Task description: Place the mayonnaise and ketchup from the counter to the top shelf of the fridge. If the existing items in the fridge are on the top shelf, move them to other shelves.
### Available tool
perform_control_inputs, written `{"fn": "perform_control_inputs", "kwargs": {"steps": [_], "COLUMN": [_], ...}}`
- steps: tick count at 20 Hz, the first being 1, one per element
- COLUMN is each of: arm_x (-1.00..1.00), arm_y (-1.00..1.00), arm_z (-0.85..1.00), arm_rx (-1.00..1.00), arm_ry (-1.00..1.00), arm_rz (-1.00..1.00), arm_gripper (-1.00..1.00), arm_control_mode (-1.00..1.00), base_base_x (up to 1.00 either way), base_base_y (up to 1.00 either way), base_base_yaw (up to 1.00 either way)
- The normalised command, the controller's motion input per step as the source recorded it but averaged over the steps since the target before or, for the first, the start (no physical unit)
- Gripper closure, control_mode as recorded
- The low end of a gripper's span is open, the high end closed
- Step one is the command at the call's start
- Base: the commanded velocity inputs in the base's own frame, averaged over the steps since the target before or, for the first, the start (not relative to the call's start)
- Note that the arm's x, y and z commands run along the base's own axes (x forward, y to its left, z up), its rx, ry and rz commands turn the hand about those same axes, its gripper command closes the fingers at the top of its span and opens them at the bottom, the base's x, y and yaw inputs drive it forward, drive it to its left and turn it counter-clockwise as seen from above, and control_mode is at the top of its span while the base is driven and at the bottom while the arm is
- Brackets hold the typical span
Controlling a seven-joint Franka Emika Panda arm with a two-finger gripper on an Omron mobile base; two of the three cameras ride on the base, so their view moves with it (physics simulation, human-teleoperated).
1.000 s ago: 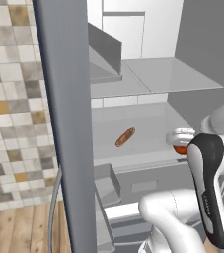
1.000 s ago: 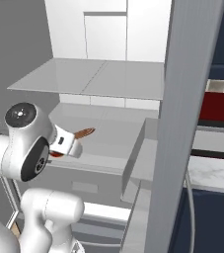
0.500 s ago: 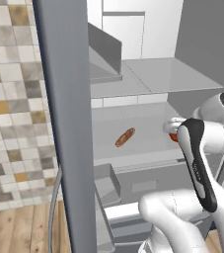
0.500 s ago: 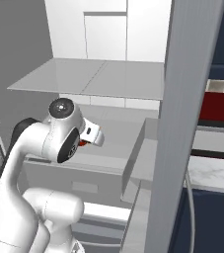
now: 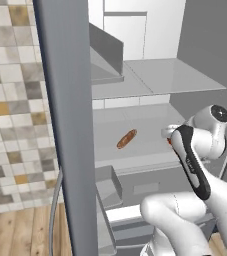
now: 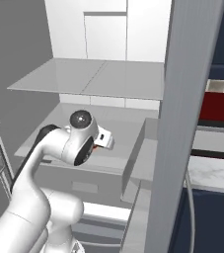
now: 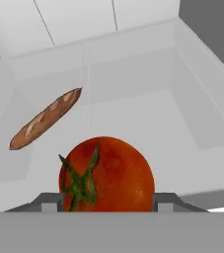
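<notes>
1. The existing items are a tomato and a small brown loaf. Both are inside the fridge, on the level directly below the top shelf.
2. The gripper is reached in at that lower level. In the hand view I see its fingertips set against the two sides of the tomato, so I read the jaws as pinching the tomato. I cannot tell whether the fruit rests on the shelf or is lifted clear of it.
3. The loaf lies flat and apart from the tomato, further in and to one side, and nothing touches it.
4. The top shelf carries nothing on the part I can see from either base view. I judge that the clearing step still needs the loaf moved, besides releasing the tomato on a lower level.
5. Remaining work, as I judge it: release the tomato, move the loaf, withdraw the arm, drive to the counter, and fetch the mayonnaise and the ketchup one at a time onto the top shelf. Neither placement is done.
6. Overall progress: early. The main transfer has not begun.
7. Brands, labels, writing: I read none on the tomato, the loaf, the shelves or the fridge walls.
</notes>
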Motion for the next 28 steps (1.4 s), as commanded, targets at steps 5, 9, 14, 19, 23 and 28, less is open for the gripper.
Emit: {"fn": "perform_control_inputs", "kwargs": {"steps": [5,9,14,19,23,28], "arm_x": [0.8,0.97,0.99,0.97,0.5,0.02], "arm_y": [-0.04,-0.03,-0.06,-0.15,0.0,0.04], "arm_z": [-0.17,-0.28,-0.38,-0.43,0.03,0.54], "arm_rx": [0.0,0.0,0.0,0.0,0.0,0.0], "arm_ry": [-0.01,0.0,0.0,-0.01,0.06,-0.01], "arm_rz": [-0.01,0.0,0.0,-0.01,-0.05,-0.02], "arm_gripper": [1.0,1.0,1.0,-1.0,-1.0,-1.0], "arm_control_mode": [-1.0,-1.0,-1.0,-1.0,-1.0,-1.0], "base_base_x": [0.0,0.0,0.0,0.0,0.0,0.0], "base_base_y": [0.0,0.0,0.0,0.0,0.0,0.0], "base_base_yaw": [0.0,0.0,0.0,0.0,0.0,0.0]}}
